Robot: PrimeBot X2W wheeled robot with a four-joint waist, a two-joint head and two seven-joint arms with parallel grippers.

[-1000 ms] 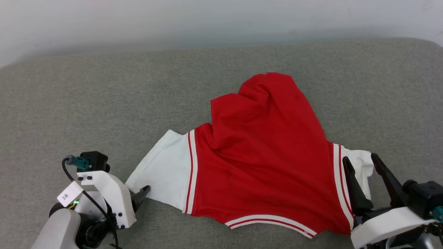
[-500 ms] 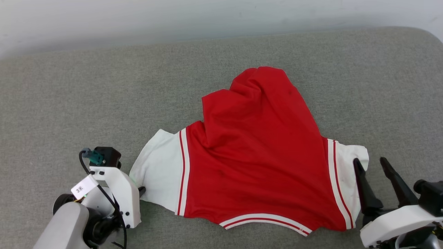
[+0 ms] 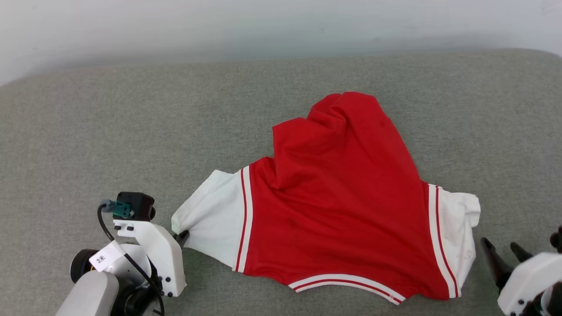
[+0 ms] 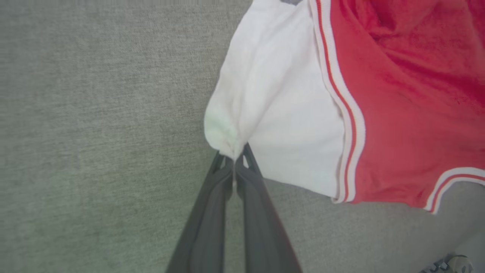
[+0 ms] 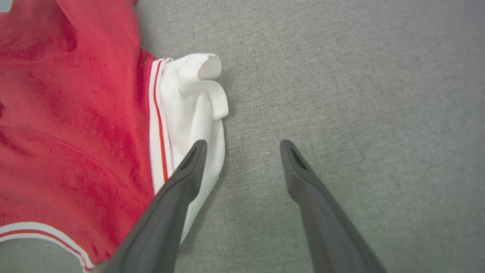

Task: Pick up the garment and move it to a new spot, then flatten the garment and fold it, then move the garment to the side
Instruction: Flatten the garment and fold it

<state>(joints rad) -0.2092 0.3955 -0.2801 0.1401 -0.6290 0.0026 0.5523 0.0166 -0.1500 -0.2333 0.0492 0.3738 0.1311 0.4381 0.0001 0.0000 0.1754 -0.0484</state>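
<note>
Head view: the garment (image 3: 342, 210) lies crumpled, plain red side up, on the grey fabric surface (image 3: 131, 131). It sits right of the middle and close to the near edge, with its red body bunched toward the far edge. The left gripper (image 3: 183, 236) is clenched on the tip of the white sleeve nearer the surface's left edge (the left wrist view shows cloth puckered between its closed fingers (image 4: 208, 227)). The right gripper (image 3: 499, 245), by the near right corner, stands released, one finger over the other sleeve's edge, the other over bare fabric.
</note>
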